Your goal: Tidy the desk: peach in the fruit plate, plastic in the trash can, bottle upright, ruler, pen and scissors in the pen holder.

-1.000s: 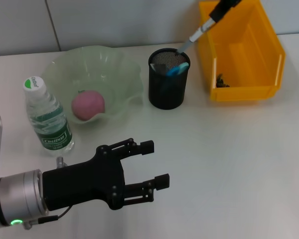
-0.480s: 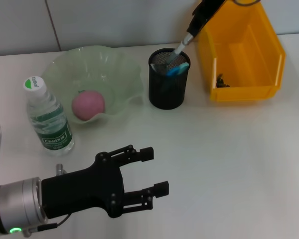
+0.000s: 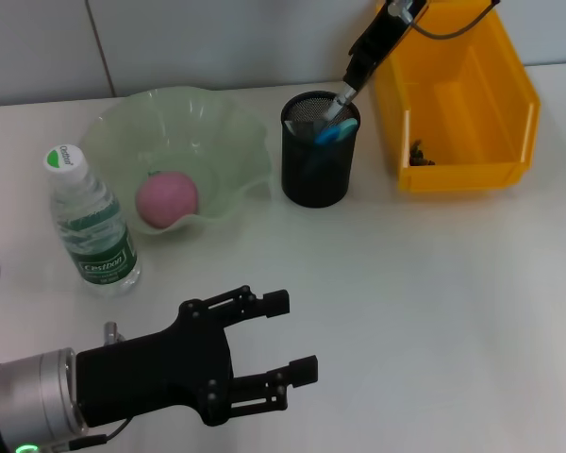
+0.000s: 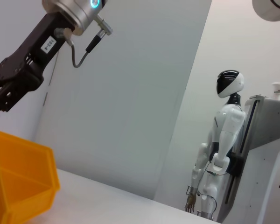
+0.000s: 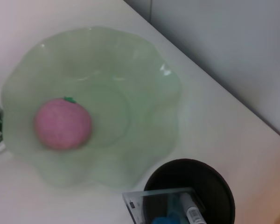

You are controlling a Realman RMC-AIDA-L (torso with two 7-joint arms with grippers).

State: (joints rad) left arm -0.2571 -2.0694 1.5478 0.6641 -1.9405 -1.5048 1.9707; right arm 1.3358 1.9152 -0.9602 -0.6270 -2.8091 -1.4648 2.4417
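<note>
My right gripper (image 3: 359,66) hangs over the black mesh pen holder (image 3: 318,165), shut on the pen (image 3: 340,97), whose lower end is inside the holder. The right wrist view shows the pen (image 5: 192,212), a clear ruler (image 5: 150,200) and the blue scissors handle (image 5: 165,219) in the holder (image 5: 224,196). The pink peach (image 3: 167,198) lies in the pale green fruit plate (image 3: 217,123). The bottle (image 3: 91,225) stands upright to the plate's left. A small dark scrap (image 3: 420,153) lies in the yellow trash can (image 3: 472,175). My left gripper (image 3: 298,332) hovers open and empty near the front.
The left wrist view looks across the table at the right arm (image 4: 23,70), a corner of the yellow bin (image 4: 18,182) and a white humanoid robot (image 4: 221,154) in the room behind. A grey wall runs along the table's far edge.
The right gripper has come down and to the left, lowering the pen into the pen holder. The left gripper has barely shifted.
</note>
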